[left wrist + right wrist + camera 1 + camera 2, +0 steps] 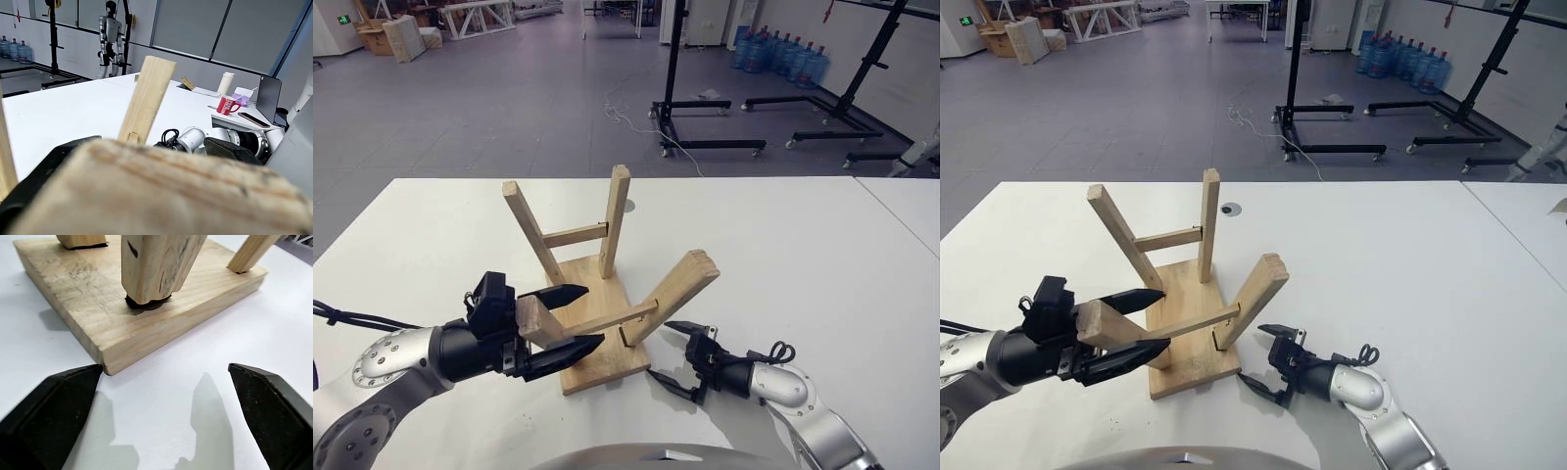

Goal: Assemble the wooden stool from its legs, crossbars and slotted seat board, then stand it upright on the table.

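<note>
The wooden stool stands upside down on the white table (822,264). Its seat board (597,360) lies flat and its legs point up. A crossbar (576,235) joins the two far legs, and another crossbar (612,318) joins the two near ones. My left gripper (594,313) is shut on the top of the near-left leg (536,321), which looms as pale wood (146,196) in the left wrist view. My right gripper (660,350) stands open just off the board's near right corner (98,308), below the slanted near-right leg (674,294). Nothing lies between its fingers (58,401).
A second white table (911,201) adjoins at the right. Black wheeled stands (705,117) and water bottles (783,54) are on the floor behind. A small hole (1226,209) marks the tabletop beyond the stool. A red mug (226,105) and laptop (269,98) sit on a far table.
</note>
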`<action>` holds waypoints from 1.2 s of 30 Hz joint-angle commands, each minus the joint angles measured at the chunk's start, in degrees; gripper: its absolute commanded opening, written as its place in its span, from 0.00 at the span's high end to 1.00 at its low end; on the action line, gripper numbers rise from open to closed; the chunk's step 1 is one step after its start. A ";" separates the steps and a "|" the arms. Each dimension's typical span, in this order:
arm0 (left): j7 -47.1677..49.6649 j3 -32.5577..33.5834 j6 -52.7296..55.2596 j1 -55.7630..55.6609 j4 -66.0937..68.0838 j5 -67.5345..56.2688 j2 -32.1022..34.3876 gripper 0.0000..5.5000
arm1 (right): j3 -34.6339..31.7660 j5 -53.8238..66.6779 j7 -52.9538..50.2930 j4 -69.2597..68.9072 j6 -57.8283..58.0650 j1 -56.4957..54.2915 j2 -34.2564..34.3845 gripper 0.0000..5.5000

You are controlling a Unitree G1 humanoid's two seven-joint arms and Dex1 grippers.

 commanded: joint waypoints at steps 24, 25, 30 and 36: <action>4.66 -3.68 -0.28 -4.23 6.14 9.97 -2.66 0.30 | -20.34 34.94 5.96 -7.67 5.63 -13.97 9.09 0.14; 4.59 -3.69 -0.32 -4.23 6.20 10.01 -2.69 0.30 | -21.20 35.75 5.50 -7.15 5.38 -16.20 9.71 0.14; 3.75 -4.42 -0.53 -4.87 6.70 10.47 -2.86 0.30 | -23.06 37.56 5.23 -7.11 4.84 -24.63 10.35 0.14; 3.06 -4.19 -0.60 -4.47 6.94 10.80 -3.01 0.30 | -20.80 37.54 11.34 -7.97 5.85 -26.53 7.22 0.14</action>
